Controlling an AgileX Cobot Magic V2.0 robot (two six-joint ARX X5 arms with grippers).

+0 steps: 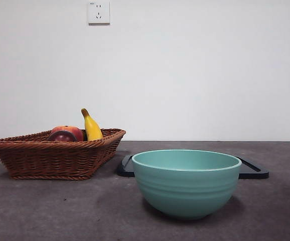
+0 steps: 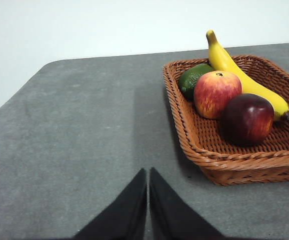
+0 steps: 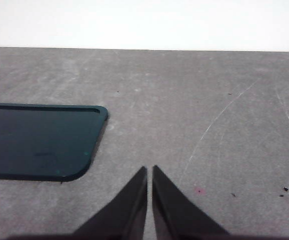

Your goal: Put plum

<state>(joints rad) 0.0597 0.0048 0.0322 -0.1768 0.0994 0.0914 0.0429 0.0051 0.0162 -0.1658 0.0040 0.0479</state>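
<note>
The plum (image 2: 247,118), dark maroon and glossy, lies in the wicker basket (image 2: 194,142) beside a red-orange apple (image 2: 216,93). In the front view only its top (image 1: 61,136) shows above the basket rim (image 1: 54,145) at the left. My left gripper (image 2: 148,172) is shut and empty, hovering over bare table well short of the basket. Over the grey table, next to a dark tray corner (image 3: 39,142), my right gripper (image 3: 149,170) is shut with nothing in it. Neither arm shows in the front view.
A yellow banana (image 2: 239,75) and a green fruit (image 2: 192,79) share the basket. A teal bowl (image 1: 186,182) stands at the front centre of the table, with the dark flat tray (image 1: 253,170) behind it. A white wall with a socket (image 1: 99,12) closes the back.
</note>
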